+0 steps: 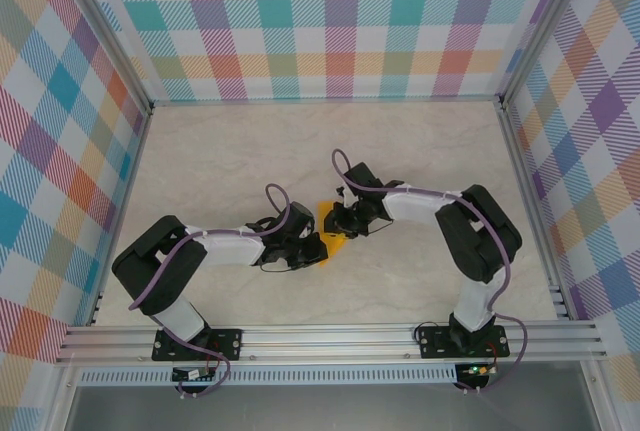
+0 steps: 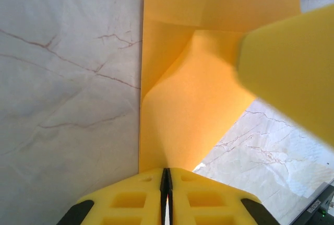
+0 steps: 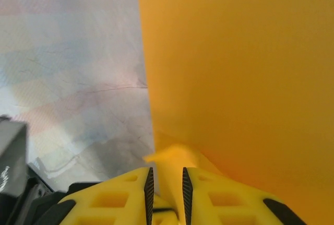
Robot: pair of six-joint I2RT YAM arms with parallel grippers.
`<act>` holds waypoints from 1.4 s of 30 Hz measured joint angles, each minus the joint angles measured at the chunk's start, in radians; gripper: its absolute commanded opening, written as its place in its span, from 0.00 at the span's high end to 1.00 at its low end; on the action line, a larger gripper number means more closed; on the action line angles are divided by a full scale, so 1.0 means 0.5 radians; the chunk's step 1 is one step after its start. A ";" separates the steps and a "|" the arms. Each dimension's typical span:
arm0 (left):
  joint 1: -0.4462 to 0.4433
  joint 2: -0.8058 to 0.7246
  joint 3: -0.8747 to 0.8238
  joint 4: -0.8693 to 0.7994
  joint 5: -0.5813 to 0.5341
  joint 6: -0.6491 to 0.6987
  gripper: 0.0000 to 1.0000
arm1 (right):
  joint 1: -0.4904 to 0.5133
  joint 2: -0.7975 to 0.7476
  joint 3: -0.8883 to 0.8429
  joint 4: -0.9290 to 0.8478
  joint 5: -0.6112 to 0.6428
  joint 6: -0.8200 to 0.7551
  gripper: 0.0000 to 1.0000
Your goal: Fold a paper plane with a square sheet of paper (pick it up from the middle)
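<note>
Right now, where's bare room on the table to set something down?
Bare: the far table up to the back wall, and the near strip between the arm bases. Crowded: mid-table, where left claw and right claw meet at the orange paper.

The left gripper (image 2: 166,193) pinches the near edge of the creased square sheet of paper (image 2: 193,94) above the marble table (image 2: 68,79); a blurred yellow pad (image 2: 292,73) overlaps its right side.

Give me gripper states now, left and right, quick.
Left gripper: closed, pinching the creased orange-yellow paper sheet.
Right gripper: slightly open, with the paper sheet in the gap between its fingers.
</note>
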 measured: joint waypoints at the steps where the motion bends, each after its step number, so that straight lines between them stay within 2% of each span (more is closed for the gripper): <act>1: -0.001 0.000 0.001 -0.003 -0.001 0.000 0.89 | -0.003 -0.064 -0.032 0.006 0.031 0.008 0.74; 6: -0.004 0.000 0.008 -0.016 -0.007 0.000 0.89 | -0.013 -0.289 -0.217 0.088 0.076 0.023 0.82; 13: -0.004 0.011 0.034 -0.057 -0.012 0.000 0.91 | -0.014 -0.288 -0.422 0.258 -0.091 0.076 0.92; 24: -0.004 0.016 0.059 -0.101 -0.014 0.000 0.91 | -0.008 -0.138 -0.427 0.402 -0.231 0.085 0.93; 42: -0.008 0.019 0.087 -0.161 -0.043 0.000 0.92 | -0.021 -0.040 -0.375 0.343 -0.179 -0.023 0.93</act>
